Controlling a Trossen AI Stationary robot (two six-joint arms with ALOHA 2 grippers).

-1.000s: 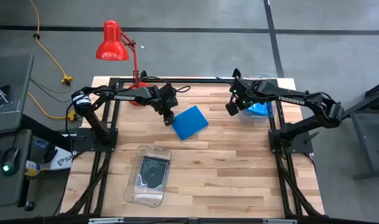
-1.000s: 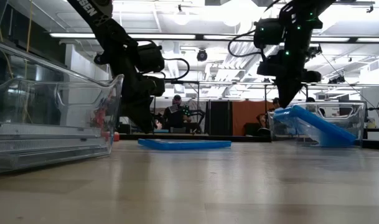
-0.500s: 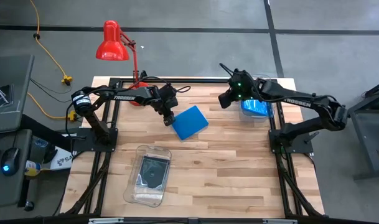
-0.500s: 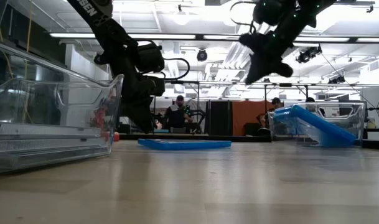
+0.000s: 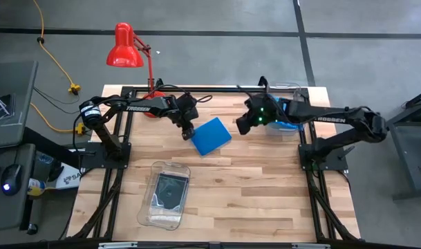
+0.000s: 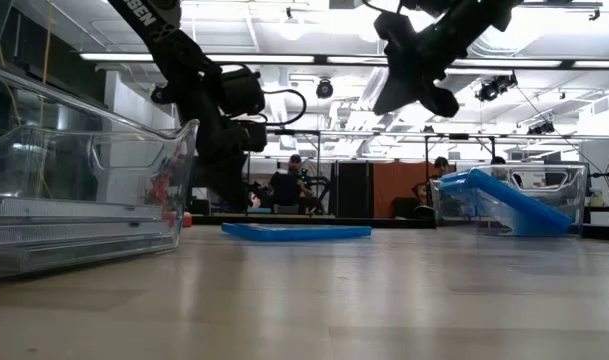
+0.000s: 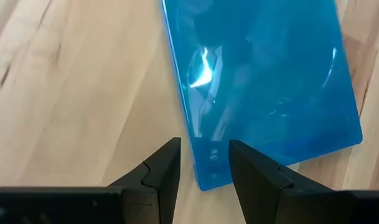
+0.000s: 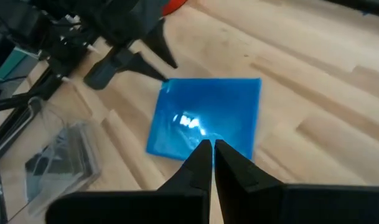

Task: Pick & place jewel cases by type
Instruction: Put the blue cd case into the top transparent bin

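One bright blue jewel case (image 5: 211, 136) lies flat on the table's middle, also seen in the low view (image 6: 296, 231). My left gripper (image 5: 190, 133) is low at its left corner, open; in the left wrist view (image 7: 205, 165) the case's corner (image 7: 208, 177) lies between the two fingers. My right gripper (image 5: 242, 126) hangs shut and empty, high above the table (image 6: 409, 95), right of that case (image 8: 205, 115). More blue cases (image 6: 514, 205) lean in the clear bin (image 5: 296, 88) at the far right. A dark case (image 5: 170, 190) lies in the near-left bin (image 5: 155, 169). My left gripper comes from above, pointing down, with a finger (image 7: 164, 168) on each side of the blue case's corner (image 7: 205, 149). I cannot tell whether either finger touches the case. The case lies flat on the table.
A red desk lamp (image 5: 127, 52) stands at the far left edge behind my left arm. The near-left bin's clear wall (image 6: 84, 200) fills the low view's left. Bare wood lies between the two bins and along the near edge.
My right gripper has risen from the far-right bin and moved toward the table's left, toward the blue case on the table, tipping as it went. My left gripper and the blue case have kept still.
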